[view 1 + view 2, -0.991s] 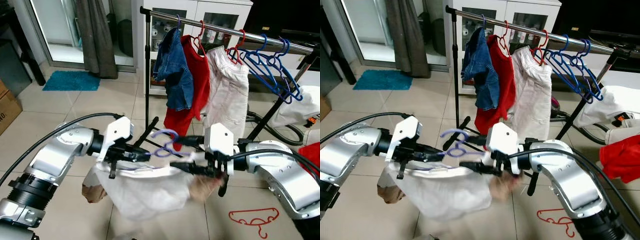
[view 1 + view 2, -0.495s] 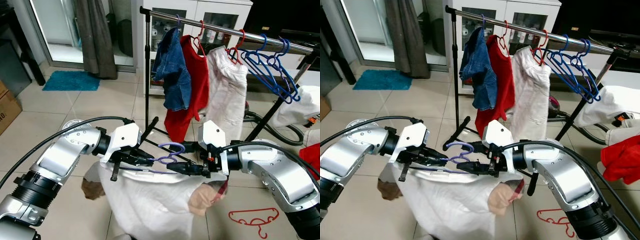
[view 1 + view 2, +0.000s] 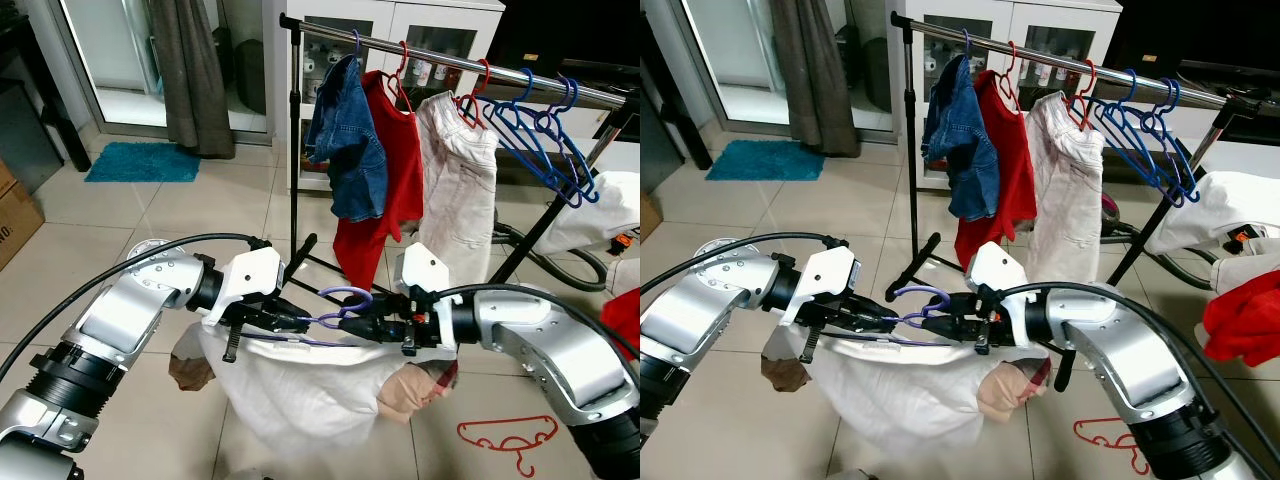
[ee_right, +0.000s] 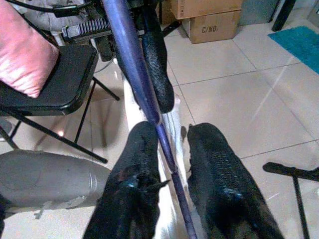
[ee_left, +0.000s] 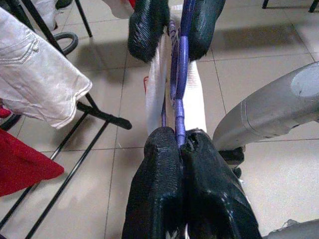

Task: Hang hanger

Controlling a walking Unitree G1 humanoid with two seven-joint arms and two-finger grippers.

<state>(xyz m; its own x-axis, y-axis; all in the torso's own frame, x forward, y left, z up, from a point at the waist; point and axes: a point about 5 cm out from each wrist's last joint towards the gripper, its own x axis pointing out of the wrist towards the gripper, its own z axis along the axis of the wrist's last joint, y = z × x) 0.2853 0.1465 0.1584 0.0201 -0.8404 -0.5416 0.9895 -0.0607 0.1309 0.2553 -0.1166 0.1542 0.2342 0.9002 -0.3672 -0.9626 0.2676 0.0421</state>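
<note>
A purple hanger (image 3: 345, 296) with a white garment (image 3: 300, 390) draped over it hangs between my two arms, low before the clothes rack (image 3: 450, 55). My left gripper (image 3: 306, 320) is shut on the hanger's bar just left of the hook; in the left wrist view its fingers (image 5: 164, 169) clamp the purple bar (image 5: 178, 99). My right gripper (image 3: 346, 323) points at the left one from the right, almost tip to tip. Its fingers (image 4: 142, 159) stand a little apart with the purple bar (image 4: 149, 104) running between them.
On the rail hang a denim piece (image 3: 345, 150), a red shirt (image 3: 395, 170), white trousers (image 3: 460, 190) and several bare blue hangers (image 3: 545, 130). A red hanger (image 3: 510, 435) lies on the tiles at right. A blue mat (image 3: 140, 160) lies far left.
My right gripper has come down a little, just beside the hook and the left gripper. The white garment now sags below both arms.
</note>
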